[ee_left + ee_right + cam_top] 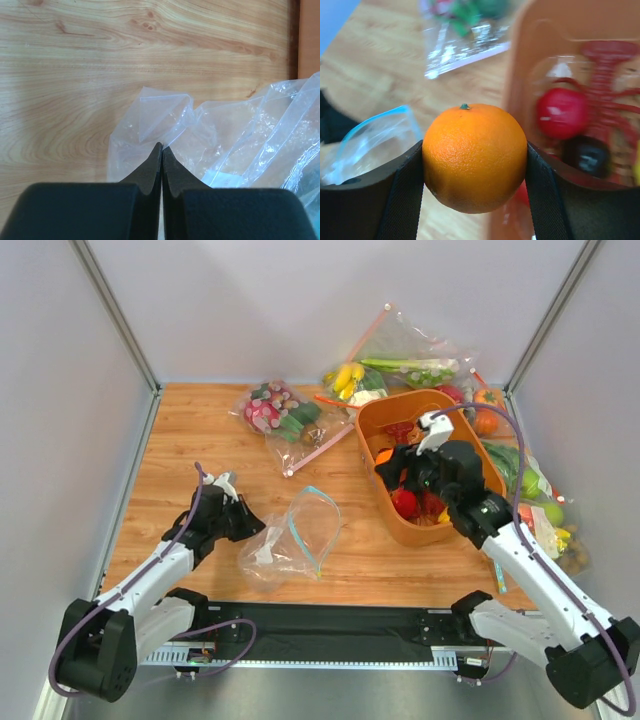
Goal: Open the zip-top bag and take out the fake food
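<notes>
Bag [305, 528] laid flat on table [200, 440], frame centre, mouth gaping, seemingly emptied. Corner pinched by closed left claw [161, 147], likely as anchor. Orange [475, 157] clamped in right claw [475, 167], held at bin [372, 430] left rim, centre right, presumably for drop-off.

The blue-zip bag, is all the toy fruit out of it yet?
Yes. The zip-top bag lies open and looks empty, the left gripper seemingly pinching its edge. Fruits already sit in the tub. The right gripper holds the toy orange by the tub's rim; letting it go is what's left.
</notes>
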`<act>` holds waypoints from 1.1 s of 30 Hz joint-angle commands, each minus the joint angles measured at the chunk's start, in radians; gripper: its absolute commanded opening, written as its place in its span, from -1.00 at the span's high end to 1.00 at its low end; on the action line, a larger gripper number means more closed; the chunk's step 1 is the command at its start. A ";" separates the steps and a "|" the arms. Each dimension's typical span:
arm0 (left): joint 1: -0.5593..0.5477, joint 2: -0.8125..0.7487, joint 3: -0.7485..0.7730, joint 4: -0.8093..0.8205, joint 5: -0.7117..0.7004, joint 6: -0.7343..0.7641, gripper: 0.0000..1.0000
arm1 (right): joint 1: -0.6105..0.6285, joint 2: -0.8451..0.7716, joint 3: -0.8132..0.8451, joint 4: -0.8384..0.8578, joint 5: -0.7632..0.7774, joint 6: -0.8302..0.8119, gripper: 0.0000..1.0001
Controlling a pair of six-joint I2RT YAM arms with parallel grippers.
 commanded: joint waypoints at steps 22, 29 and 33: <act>0.018 -0.058 0.129 -0.146 -0.059 0.073 0.33 | -0.431 0.170 0.081 -0.106 -0.022 -0.008 -1.00; 0.019 -0.077 0.172 -0.209 -0.072 0.112 -0.09 | -0.429 0.144 0.092 -0.126 -0.037 -0.003 -1.00; 0.018 -0.132 0.209 -0.273 -0.110 0.139 -0.20 | -0.429 0.117 0.121 -0.165 -0.034 -0.014 -1.00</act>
